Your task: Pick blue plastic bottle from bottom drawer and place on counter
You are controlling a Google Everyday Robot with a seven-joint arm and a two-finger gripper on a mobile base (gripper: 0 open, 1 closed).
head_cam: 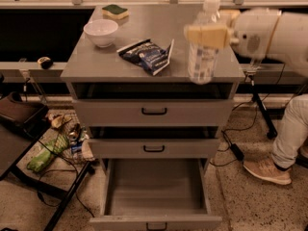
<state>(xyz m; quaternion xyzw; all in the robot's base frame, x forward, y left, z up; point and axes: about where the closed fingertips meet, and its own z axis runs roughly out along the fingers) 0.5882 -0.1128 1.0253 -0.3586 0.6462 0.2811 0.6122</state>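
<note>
Pincer [208, 34] grips blue plastic bottle [201, 65] upright near its neck, over right side of counter [149, 23].

Speckled floor [250, 196] fills the lower frame, with a black cable [237, 151] trailing at right and a dark folding table [14, 117] at left. At upper right, the gripper [206, 35] holds the blue plastic bottle [202, 64].

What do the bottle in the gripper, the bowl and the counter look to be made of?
The blue plastic bottle, held by the gripper over the counter near its front edge: thin clear plastic, with a see-through body and a pale label band. The bowl: smooth white, ceramic or hard plastic; I cannot tell which. The counter: matte grey, probably painted metal.
</note>
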